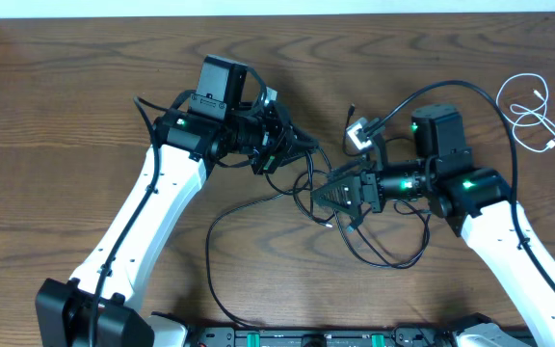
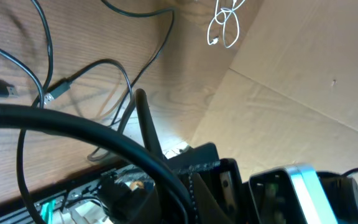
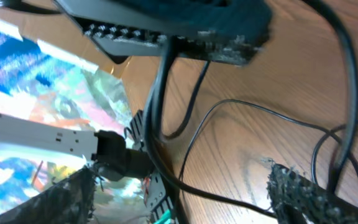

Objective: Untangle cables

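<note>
I am clamping the black cable in my left tool, fingers together, midway between the tabletop side edges. My right tool is standing apart; I am aiming it at one strand only. The white cable is lying near the far right corner.

**Overhead view:** fixed above the table and facing straight down from well away. It takes in the whole work surface, with the near edge at the bottom of the frame.

**Left wrist view:** well above the wood and steeply tilted. It looks from the table's middle toward the far right, where the white cable shows small at the top. The overhead view shows the same cable at far right.

**Right wrist view:** well above the wood, facing left.

**Shared ground:** all three views take in the black cables at the table's centre.
</note>
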Robot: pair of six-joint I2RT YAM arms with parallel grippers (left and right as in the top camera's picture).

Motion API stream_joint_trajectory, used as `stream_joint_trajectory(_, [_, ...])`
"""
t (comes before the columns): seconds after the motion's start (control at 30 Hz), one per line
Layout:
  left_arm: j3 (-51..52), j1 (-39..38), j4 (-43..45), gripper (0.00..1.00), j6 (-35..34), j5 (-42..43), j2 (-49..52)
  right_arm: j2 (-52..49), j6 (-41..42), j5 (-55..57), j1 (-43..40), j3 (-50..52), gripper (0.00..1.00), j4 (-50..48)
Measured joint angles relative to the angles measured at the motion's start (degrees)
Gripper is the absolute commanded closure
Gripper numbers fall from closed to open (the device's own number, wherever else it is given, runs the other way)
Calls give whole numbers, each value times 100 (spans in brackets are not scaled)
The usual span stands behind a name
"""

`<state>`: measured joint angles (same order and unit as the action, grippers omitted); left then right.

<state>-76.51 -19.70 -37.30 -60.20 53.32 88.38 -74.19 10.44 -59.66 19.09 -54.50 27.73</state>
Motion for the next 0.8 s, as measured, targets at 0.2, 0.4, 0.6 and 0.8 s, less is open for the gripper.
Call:
stream_joint_trajectory(0.2, [0,0,4,92,-153,24,0,2,245,107,291,0,30,-448])
stream_joint_trajectory(0.4, [0,0,15,84,-334,44,0,2,684,769,522,0,71,-518])
stream_joint_trajectory(0.6, [-9,0,24,41,-238,-125,0,2,804,1283,579,0,99,-385])
stream_joint_trajectory(0.8, [-13,0,17,33,280,-457,0,2,660,1471,579,0,80,-74])
